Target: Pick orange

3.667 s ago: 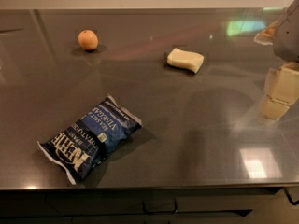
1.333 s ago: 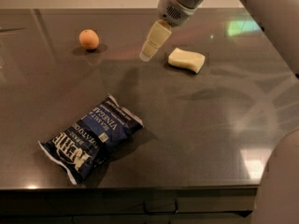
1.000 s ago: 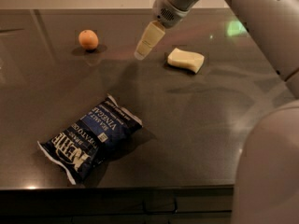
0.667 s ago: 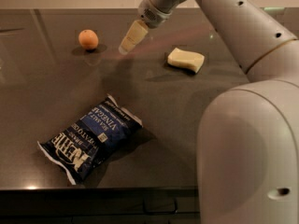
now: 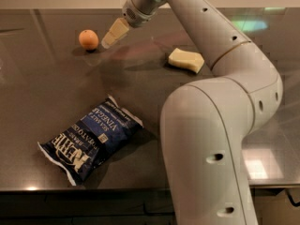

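Observation:
The orange (image 5: 88,39) is small and round and sits on the dark table (image 5: 42,93) at the far left. My gripper (image 5: 112,34) hangs just to the right of the orange, a short gap away, its pale tip pointing down and left toward it. Nothing is in the gripper. My white arm reaches in from the lower right and fills the right half of the view.
A blue chip bag (image 5: 91,138) lies near the table's front edge at the left. A pale yellow curved sponge (image 5: 186,60) lies right of centre, partly behind my arm. The table's front edge runs along the bottom.
My gripper has swung from the right side leftward across the table, past the sponge, to just beside the orange. The orange, bag and sponge have not moved.

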Tool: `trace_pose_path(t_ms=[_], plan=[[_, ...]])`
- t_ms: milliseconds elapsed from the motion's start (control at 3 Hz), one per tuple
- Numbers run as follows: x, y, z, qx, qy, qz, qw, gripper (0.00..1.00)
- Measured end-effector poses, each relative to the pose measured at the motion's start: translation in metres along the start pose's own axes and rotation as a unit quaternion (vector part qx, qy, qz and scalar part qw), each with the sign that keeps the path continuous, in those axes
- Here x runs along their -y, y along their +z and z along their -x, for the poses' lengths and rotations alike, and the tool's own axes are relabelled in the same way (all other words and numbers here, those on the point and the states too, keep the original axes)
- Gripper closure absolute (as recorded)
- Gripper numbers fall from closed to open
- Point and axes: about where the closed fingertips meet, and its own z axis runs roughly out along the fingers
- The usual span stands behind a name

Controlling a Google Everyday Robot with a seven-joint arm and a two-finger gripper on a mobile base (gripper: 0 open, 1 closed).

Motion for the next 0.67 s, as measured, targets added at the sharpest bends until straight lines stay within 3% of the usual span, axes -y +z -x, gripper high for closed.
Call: trace_pose_path(t_ms=[333, 667], plan=[[0.003, 0.018, 0.019, 0.006, 0.012, -0.010, 0.9999, 0.00], [0.006, 0.027, 0.036, 0.024, 0.006, -0.028, 0.9993, 0.00]])
